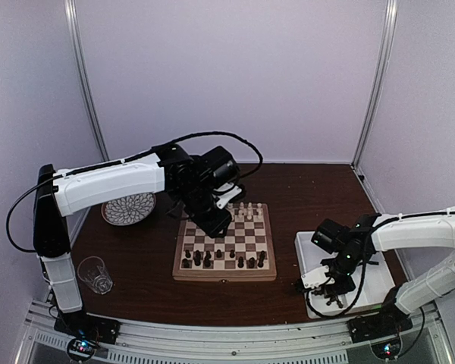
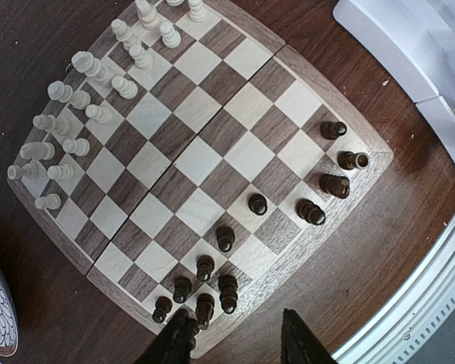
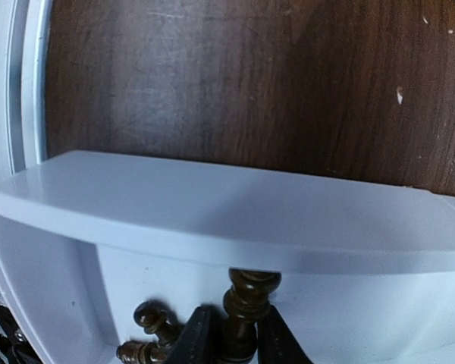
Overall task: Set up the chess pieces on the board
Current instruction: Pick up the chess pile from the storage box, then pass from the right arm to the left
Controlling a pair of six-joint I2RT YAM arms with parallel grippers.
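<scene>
The board (image 1: 224, 275) lies mid-table. Cream chess pieces (image 1: 247, 211) stand along its far edge, and dark brown pieces (image 1: 207, 258) stand on its near rows. In the left wrist view the board (image 2: 212, 152) shows cream pieces (image 2: 76, 114) at the upper left and dark pieces (image 2: 212, 292) at the bottom and right. My left gripper (image 1: 217, 221) hovers over the board's far left part; it (image 2: 235, 345) is open and empty. My right gripper (image 1: 324, 285) is down in the white tray, shut (image 3: 229, 327) on an upright dark brown piece (image 3: 250, 292).
The white divided tray (image 1: 306, 247) sits right of the board, with more dark pieces (image 3: 153, 321) lying beside my right fingers behind its wall (image 3: 212, 212). A patterned plate (image 1: 127, 208) is at the far left. A clear glass (image 1: 95, 274) stands at the near left.
</scene>
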